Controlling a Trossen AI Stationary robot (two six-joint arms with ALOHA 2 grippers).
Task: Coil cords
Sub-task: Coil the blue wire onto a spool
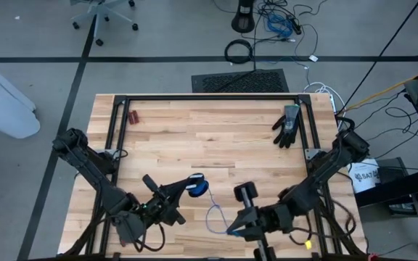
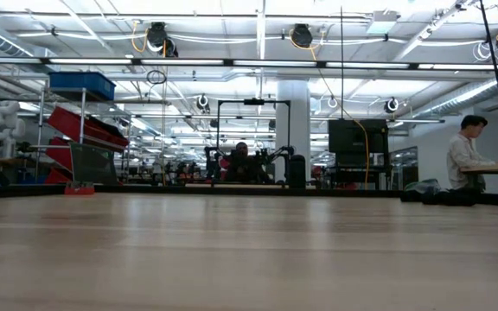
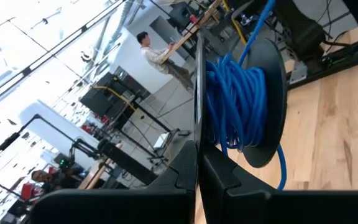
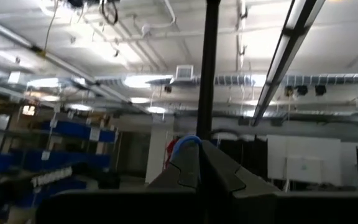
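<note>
A black spool [image 3: 272, 87] wound with the blue cord [image 3: 235, 99] hangs near the table's front middle, where my left gripper [image 3: 197, 149] is shut on it. From the spool [image 1: 197, 185] a loose stretch of cord [image 1: 212, 212] curves down to my right gripper [image 1: 232, 229], which is shut and tilted upward. A bend of blue cord [image 4: 186, 143] shows at its fingertips. A thin dark bar [image 4: 209, 68] rises from between those fingers; I cannot tell what it is. My left gripper pinches the rim of one spool flange [image 3: 197, 118] between its two fingers, which point level and meet the disc edge-on. The spool is lifted clear of the table, with a short cord tail [image 3: 282, 174] hanging below it. My right gripper is shut at the cord's free stretch, and a small blue bend [image 4: 188, 140] sticks out just past its fingertips [image 4: 180, 167]. The fingers slant upward. They hide the place of contact. The cord runs slack from here to the spool.
A black glove [image 1: 287, 125] lies at the table's far right, and a small red block-like object [image 1: 133, 116] at the far left. A black frame rail [image 1: 209, 98] runs along the far edge and both sides. Bare wood [image 1: 216, 145] lies between the grippers and the far edge.
</note>
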